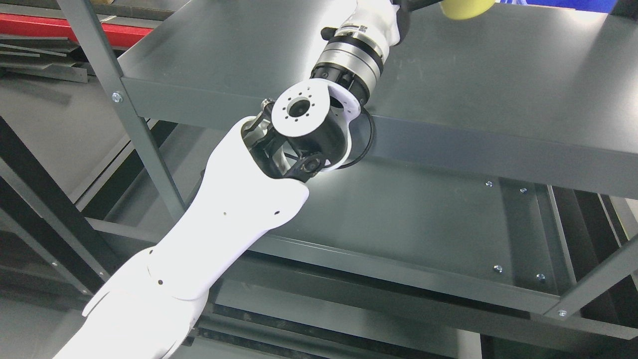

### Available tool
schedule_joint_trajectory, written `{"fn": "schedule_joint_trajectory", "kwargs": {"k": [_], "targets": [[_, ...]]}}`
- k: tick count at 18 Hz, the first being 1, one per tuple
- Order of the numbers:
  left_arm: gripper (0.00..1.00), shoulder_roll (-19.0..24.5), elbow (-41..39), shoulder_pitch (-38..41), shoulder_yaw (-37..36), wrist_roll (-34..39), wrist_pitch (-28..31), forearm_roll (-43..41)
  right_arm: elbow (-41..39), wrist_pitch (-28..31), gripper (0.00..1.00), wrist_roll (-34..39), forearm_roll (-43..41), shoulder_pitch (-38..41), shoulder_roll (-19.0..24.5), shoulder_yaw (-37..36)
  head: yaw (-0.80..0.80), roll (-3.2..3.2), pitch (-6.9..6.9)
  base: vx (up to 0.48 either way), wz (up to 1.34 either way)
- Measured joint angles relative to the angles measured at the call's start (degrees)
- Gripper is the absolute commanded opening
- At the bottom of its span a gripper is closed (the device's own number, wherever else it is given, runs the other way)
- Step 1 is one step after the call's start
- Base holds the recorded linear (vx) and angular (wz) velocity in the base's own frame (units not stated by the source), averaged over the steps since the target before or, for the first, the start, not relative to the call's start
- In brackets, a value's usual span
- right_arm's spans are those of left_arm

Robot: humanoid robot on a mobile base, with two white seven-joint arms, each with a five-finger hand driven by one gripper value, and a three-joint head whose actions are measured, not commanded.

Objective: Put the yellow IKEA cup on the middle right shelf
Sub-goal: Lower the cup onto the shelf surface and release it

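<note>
Only the rounded lower part of the yellow cup (466, 7) shows, at the top edge over the dark grey shelf board (498, 85). My left arm rises from the lower left across the shelf's front edge. Its hand (394, 15) is cut off by the top of the picture, just left of the cup. A dark part of the hand reaches to the cup's left side. The frame does not show whether the cup is gripped, or whether it rests on the board or hangs above it. My right arm is out of view.
A grey upright post (124, 99) carries the shelf's left front corner. A lower shelf board (423, 224) lies beneath, with another post (593, 284) at the lower right. Red and dark metal parts (60, 30) lie at the upper left.
</note>
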Motion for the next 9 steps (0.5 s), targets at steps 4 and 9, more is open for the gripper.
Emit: {"fn": "schedule_joint_trajectory", "kwargs": {"k": [4,9], "targets": [[0.13,0.0,2.1,-1.3,-0.3,1.4,4.2,3.9,0.0,0.0,0.99,0.0,0.0,0.0,0.0,0.0,0.00,0.00,0.00,0.000,0.00],[0.64,0.0,3.5,-1.9,-1.4,1.6,5.5,5.5,0.0,0.0,0.99,0.0,0.0,0.0,0.0,0.0,0.00,0.00,0.00,0.000,0.00]]}}
